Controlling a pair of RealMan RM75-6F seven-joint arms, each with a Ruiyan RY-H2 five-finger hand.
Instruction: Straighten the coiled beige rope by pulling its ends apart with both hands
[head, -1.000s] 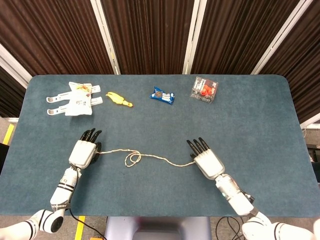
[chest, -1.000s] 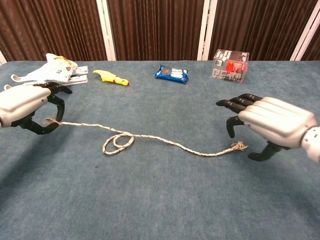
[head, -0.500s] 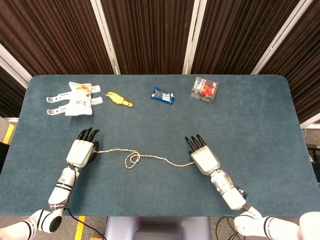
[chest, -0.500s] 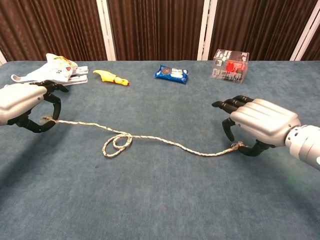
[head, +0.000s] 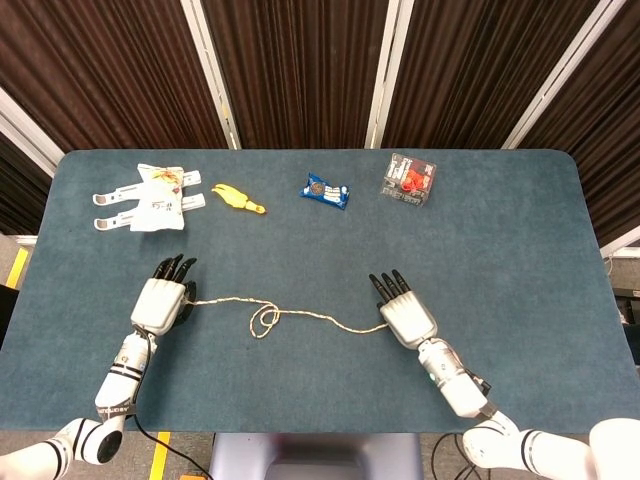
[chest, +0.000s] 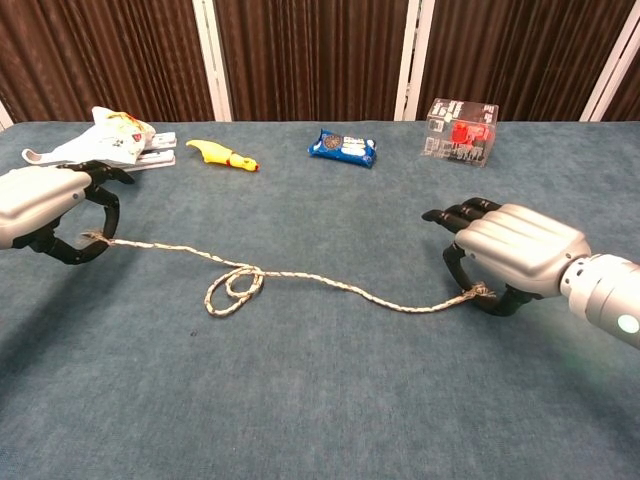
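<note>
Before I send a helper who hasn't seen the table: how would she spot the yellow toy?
Look along the table's far edge, left part. Between the white packet and the blue snack pack lies the yellow toy, the only yellow thing there.

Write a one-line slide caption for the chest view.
Left hand and right hand each pinch an end of the beige twisted rope, its middle looped on the blue table.

We see the bench (chest: 330, 400) covered in a matt, slightly fuzzy blue-grey cloth. The rope (chest: 330, 284) looks like rough twisted beige fibre, frayed at its ends. Each robot hand, left (chest: 45, 208) and right (chest: 515, 250), has a smooth, satiny silver shell, probably plastic, with matt black fingers. At upper right, the clear box (chest: 461, 130) is glossy; the blue packet (chest: 343, 147) has shiny film.
</note>
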